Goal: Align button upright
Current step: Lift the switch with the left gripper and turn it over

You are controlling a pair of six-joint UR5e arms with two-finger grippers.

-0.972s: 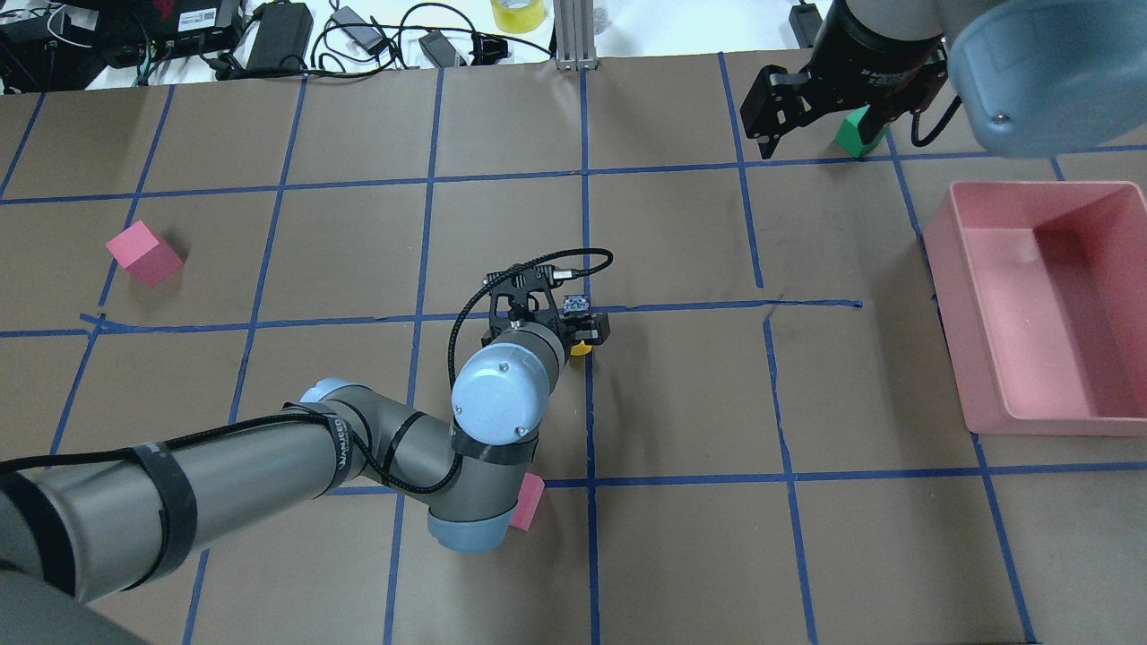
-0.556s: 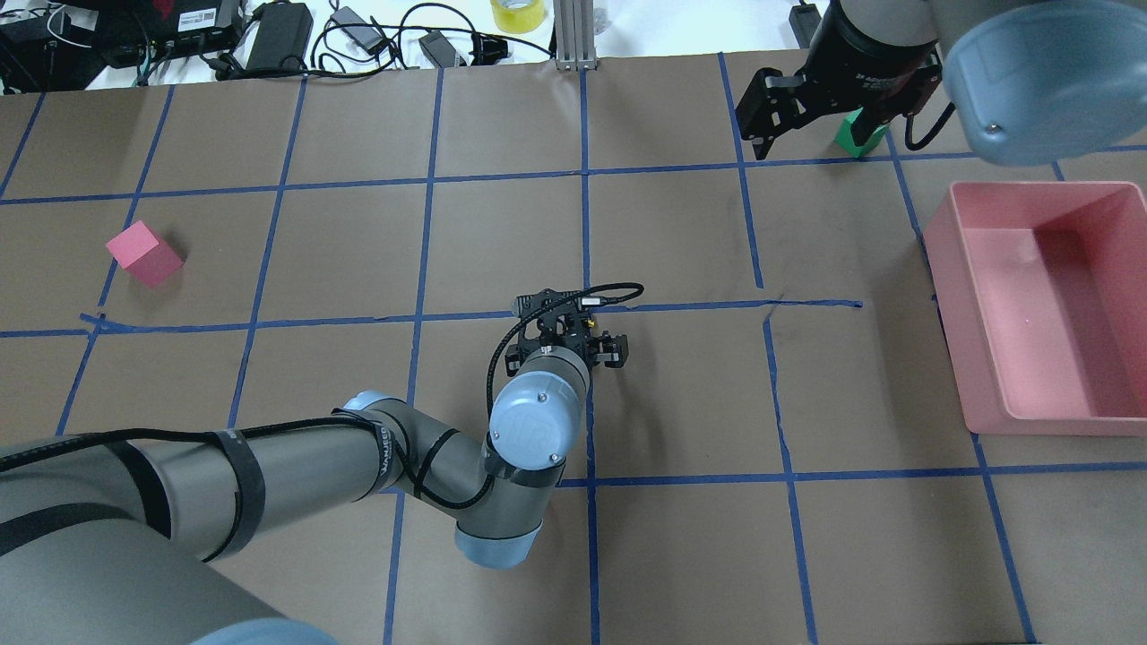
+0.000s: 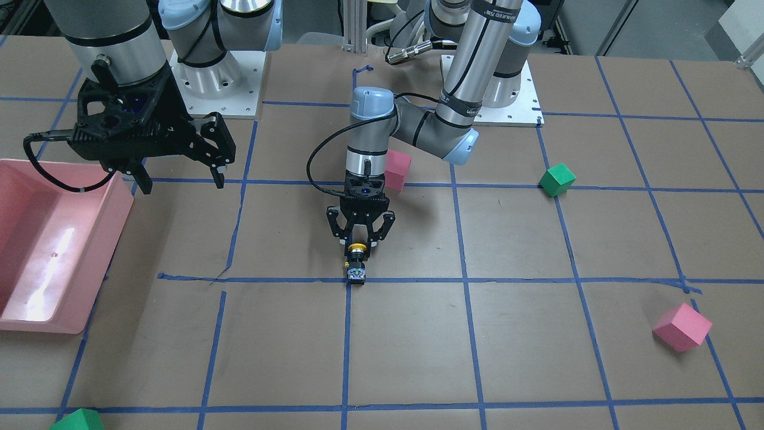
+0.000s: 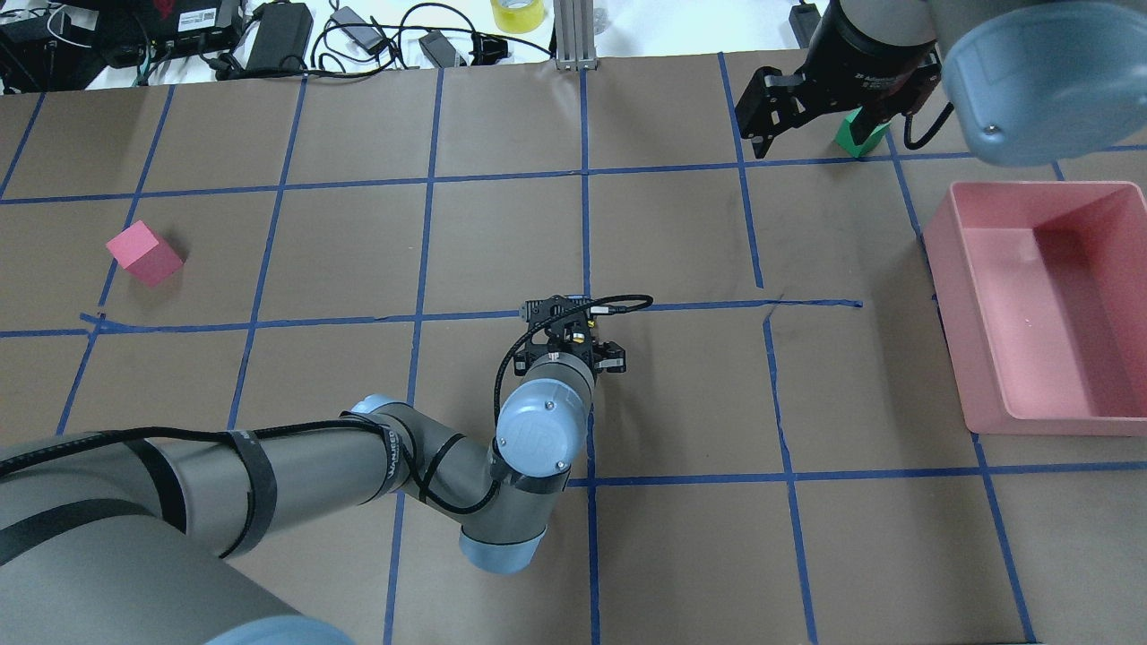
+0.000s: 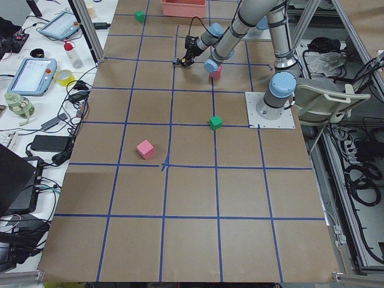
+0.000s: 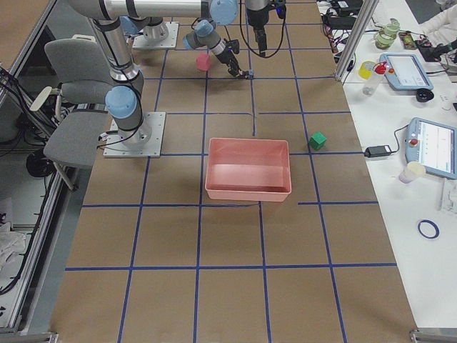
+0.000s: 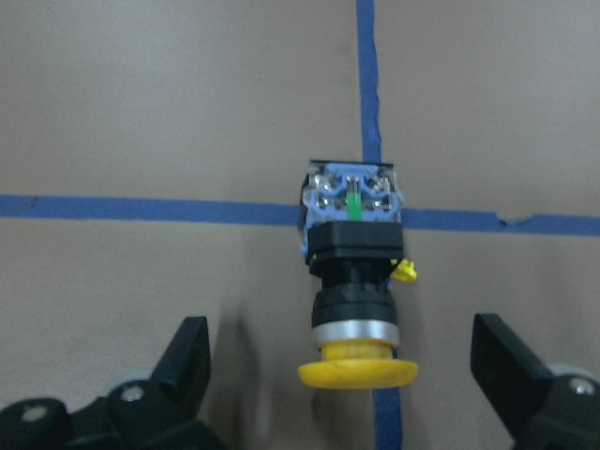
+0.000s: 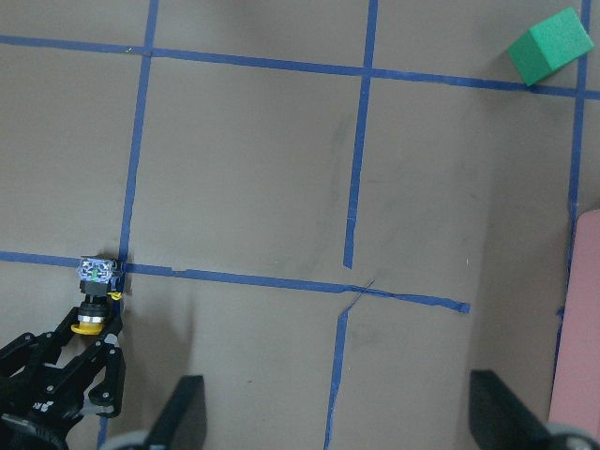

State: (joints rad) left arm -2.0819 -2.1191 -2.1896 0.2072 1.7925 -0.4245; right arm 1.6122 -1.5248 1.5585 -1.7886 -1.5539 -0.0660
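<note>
The button (image 3: 357,263) lies on its side on a blue tape crossing, its yellow cap towards the robot and its base block away from it. It shows close up in the left wrist view (image 7: 354,281) and small in the right wrist view (image 8: 92,298). My left gripper (image 3: 358,242) is open. Its fingers (image 7: 187,356) stand either side of the cap without touching it. In the overhead view the left gripper (image 4: 573,345) hides most of the button. My right gripper (image 3: 181,176) is open and empty, high above the table near the pink bin.
A pink bin (image 3: 89,239) stands on the robot's right side (image 4: 950,296). A pink cube (image 3: 398,170) sits just behind the left wrist. Another pink cube (image 3: 681,326) and a green cube (image 3: 557,180) lie on the left side. A second green cube (image 4: 856,134) sits under the right arm.
My left wrist has swung to the right and back towards the robot, and the gripper now straddles the button's cap from behind. The right gripper has shifted slightly left.
</note>
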